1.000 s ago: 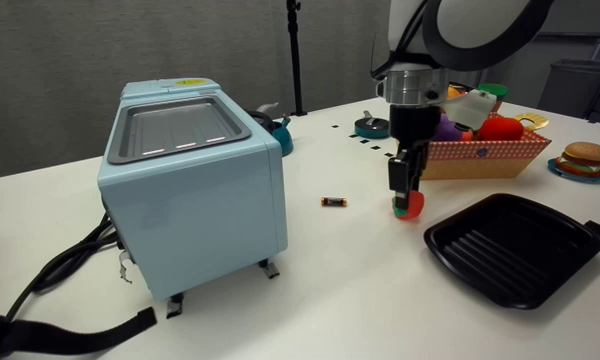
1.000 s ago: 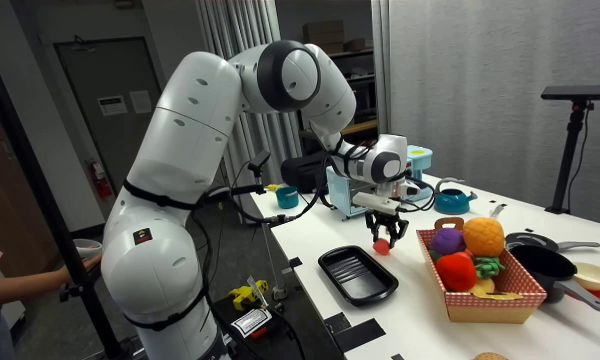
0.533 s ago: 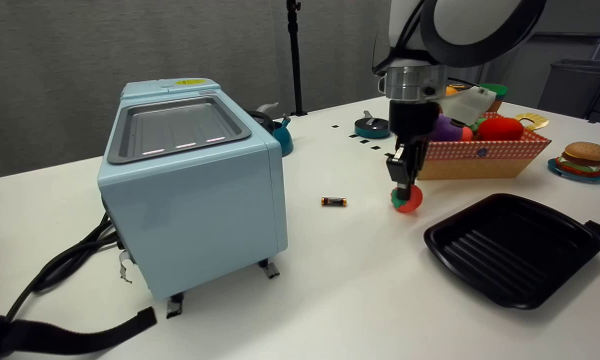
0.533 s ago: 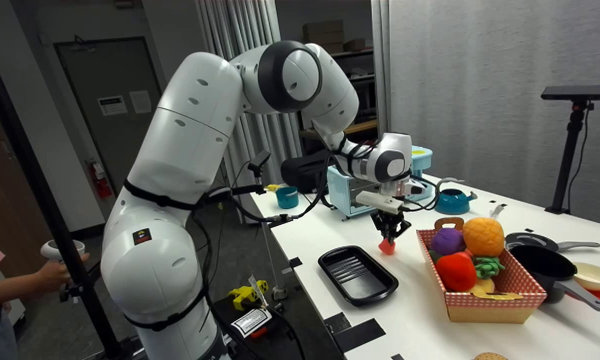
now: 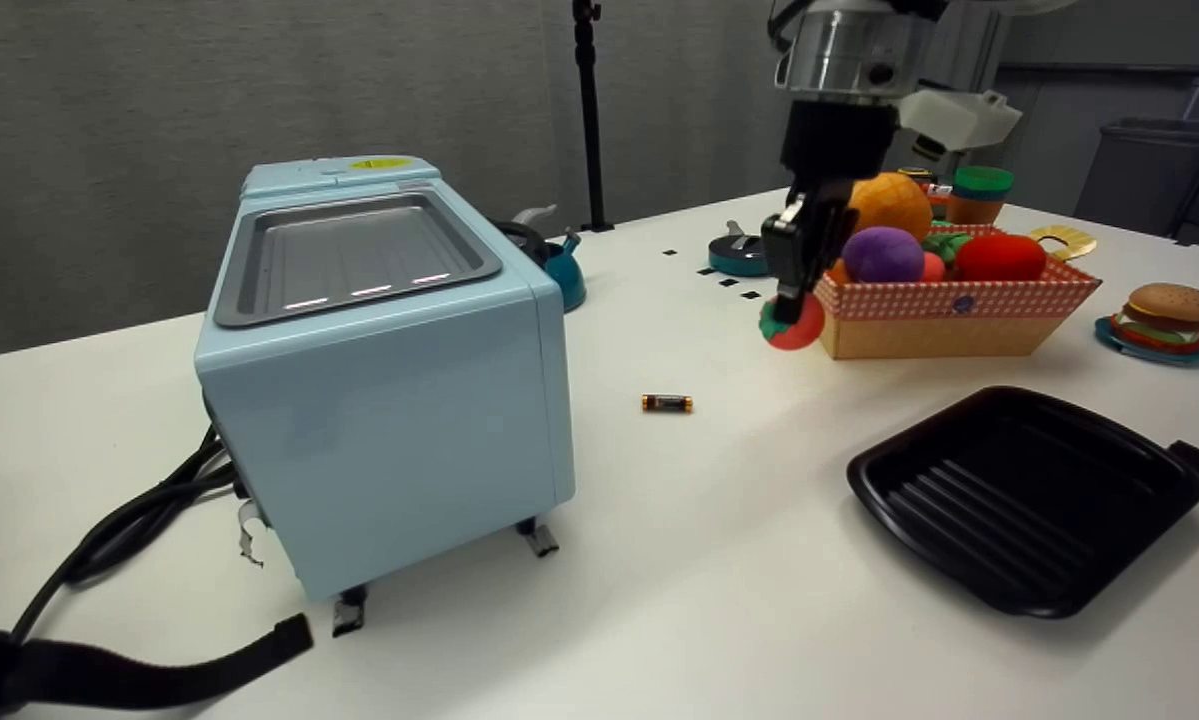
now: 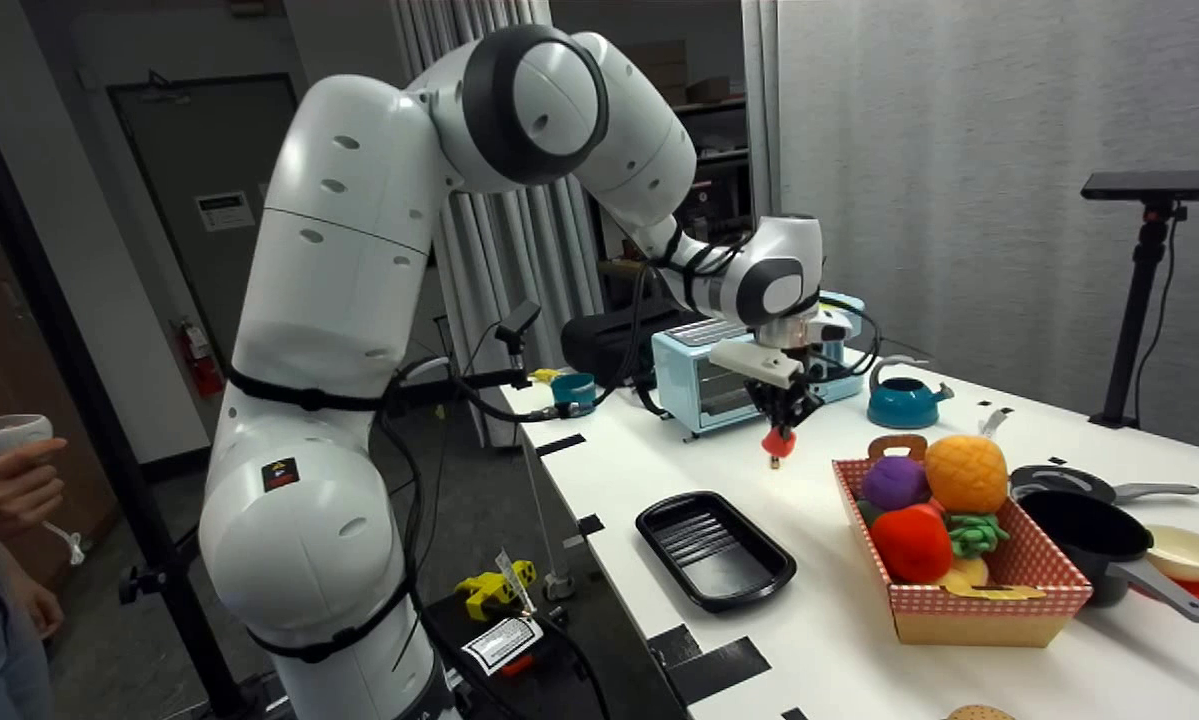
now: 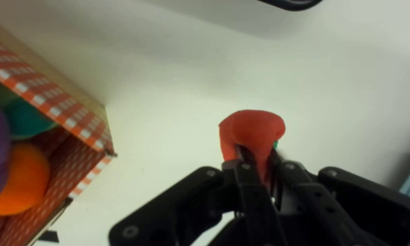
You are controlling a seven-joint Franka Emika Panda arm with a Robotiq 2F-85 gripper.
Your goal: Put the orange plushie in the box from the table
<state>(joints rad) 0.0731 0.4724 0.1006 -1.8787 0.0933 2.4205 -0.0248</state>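
The plushie [image 5: 807,330], a red ball with a green patch, hangs above the tabletop [image 5: 679,560], just beside one corner of the box [image 5: 944,338] and outside it. The claw [image 7: 259,155] pinches it from both sides, and the soft red body bulges out ahead. Its green patch is turned away from the box, toward the blue oven [image 5: 389,430]; round and squeezed as it is, I cannot tell a long axis.

The box's low checked wall stands between plushie and inside. Within lie a purple plush [image 6: 896,486], a yellow-orange plush [image 6: 967,474], a red plush [image 6: 912,545] and a green plush [image 6: 975,535], several rising above the rim; the wrist view adds an orange ball [image 7: 23,181] near that corner. A round blue mark [image 5: 963,304] on the wall is too small to read.

Farther out, a battery [image 5: 667,404] lies between oven and box, its print illegible. A black tray [image 5: 1019,500] sits near the box. The oven, well apart, bears a yellow sticker [image 5: 380,163], also unreadable. A burger [image 5: 1169,305] rests on a plate [image 5: 1149,350]; a black pot [image 6: 1084,540] stands beside the box.
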